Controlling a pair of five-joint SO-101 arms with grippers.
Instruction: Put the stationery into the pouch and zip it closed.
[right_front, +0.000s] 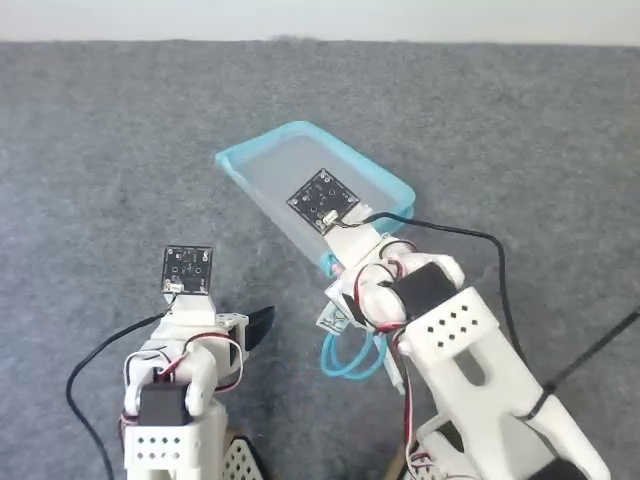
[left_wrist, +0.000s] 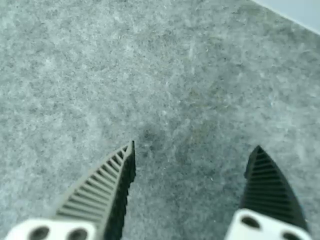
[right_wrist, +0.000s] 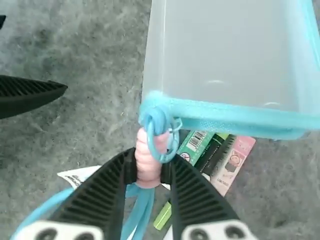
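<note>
Right fingers (right_wrist: 195, 195) pinch the soft pink pull tab (right_wrist: 146, 145) at the corner of the translucent, turquoise-edged plastic pouch (right_wrist: 225, 55). I judge it light and floppy, so I'd grip there. Packaged stationery (right_wrist: 212, 155) lies just past them. Left fingers (left_wrist: 110, 185) hang spread over the grey felt bench (left_wrist: 150, 60).

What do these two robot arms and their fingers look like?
The left arm and right arm are blocky white plastic shells, dotted with round holes, around black motors. Thin red, white and black wires loop at the joints, and black cables trail off. Each wrist carries a small square black circuit board. The fingers are black, ribbed and pointed, on white mounts.
</note>
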